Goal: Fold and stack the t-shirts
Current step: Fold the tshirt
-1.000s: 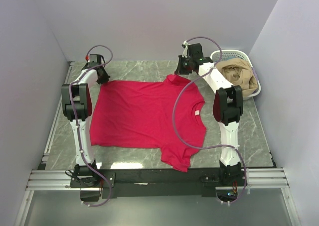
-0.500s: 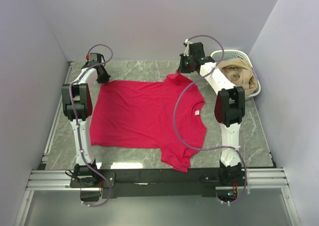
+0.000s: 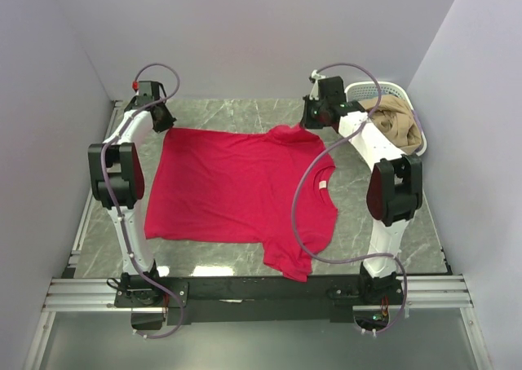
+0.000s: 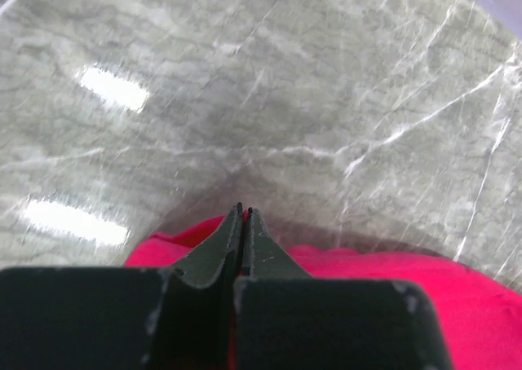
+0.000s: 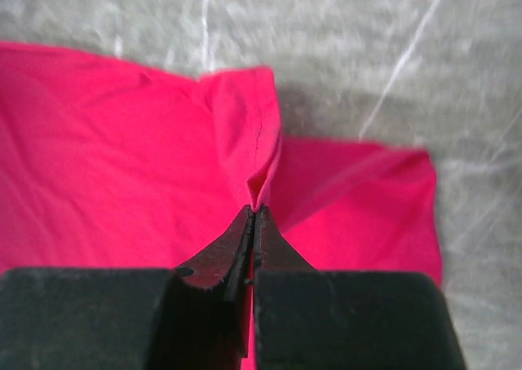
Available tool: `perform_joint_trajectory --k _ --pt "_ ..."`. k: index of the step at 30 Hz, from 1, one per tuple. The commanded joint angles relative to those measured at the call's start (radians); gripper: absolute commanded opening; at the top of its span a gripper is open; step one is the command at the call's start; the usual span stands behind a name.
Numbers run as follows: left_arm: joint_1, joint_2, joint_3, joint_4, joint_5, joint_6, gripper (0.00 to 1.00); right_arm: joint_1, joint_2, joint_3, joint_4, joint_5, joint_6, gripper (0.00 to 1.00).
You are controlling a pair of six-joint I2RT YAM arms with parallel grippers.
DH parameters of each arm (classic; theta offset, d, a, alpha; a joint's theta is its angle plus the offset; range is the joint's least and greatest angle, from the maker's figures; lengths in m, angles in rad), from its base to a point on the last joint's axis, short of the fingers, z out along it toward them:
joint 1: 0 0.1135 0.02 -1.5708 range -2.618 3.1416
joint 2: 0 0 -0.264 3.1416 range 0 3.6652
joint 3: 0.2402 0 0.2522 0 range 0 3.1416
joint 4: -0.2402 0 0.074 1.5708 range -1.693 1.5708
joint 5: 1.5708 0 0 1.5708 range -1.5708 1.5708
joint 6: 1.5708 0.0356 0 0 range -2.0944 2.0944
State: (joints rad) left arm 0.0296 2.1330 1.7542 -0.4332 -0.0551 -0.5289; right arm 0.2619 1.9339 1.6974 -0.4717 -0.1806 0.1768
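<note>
Locate the left claw (image 3: pixel 165 127) at the far left of the desk (image 3: pixel 236 112). Pressed together, pinching the far left corner of the red t-shirt (image 3: pixel 236 191). In the left wrist view, a sliver of red cloth caught between the closed fingers (image 4: pixel 214 252), with gray marbled desk surface beyond the tips.

Across the middle of the desk, find the red t-shirt spread mostly flat, neck opening toward the right, small white label (image 3: pixel 324 183) showing inside the collar. One sleeve toward the near edge, lying flat.

Locate the right claw (image 3: pixel 307 125) at the far right of the t-shirt. Pressed together, pinching a raised fold of hemmed red cloth. In the right wrist view, cloth drawn up into a ridge at the fingertips.

At the far right corner, just beside the right arm, note the white basket (image 3: pixel 372 86), holding a heap of tan cloth (image 3: pixel 393 124).
</note>
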Motion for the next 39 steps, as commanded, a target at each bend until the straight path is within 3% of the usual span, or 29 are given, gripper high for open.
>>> perform_joint_trajectory --k 1,9,26,39 --pt "0.003 -0.064 -0.057 -0.012 -0.032 0.014 0.01 -0.001 -0.07 -0.067 0.007 0.018 0.0 0.0" --pt "0.01 -0.082 -0.102 -0.026 -0.098 0.02 0.01 -0.003 -0.139 -0.177 0.024 0.122 0.023 0.0" --pt "0.061 -0.074 -0.078 -0.032 -0.109 0.026 0.01 -0.027 -0.142 -0.185 -0.015 0.328 0.095 0.0" --pt "0.061 -0.107 -0.127 -0.033 -0.101 0.038 0.01 -0.03 -0.262 -0.257 -0.067 0.417 0.113 0.0"
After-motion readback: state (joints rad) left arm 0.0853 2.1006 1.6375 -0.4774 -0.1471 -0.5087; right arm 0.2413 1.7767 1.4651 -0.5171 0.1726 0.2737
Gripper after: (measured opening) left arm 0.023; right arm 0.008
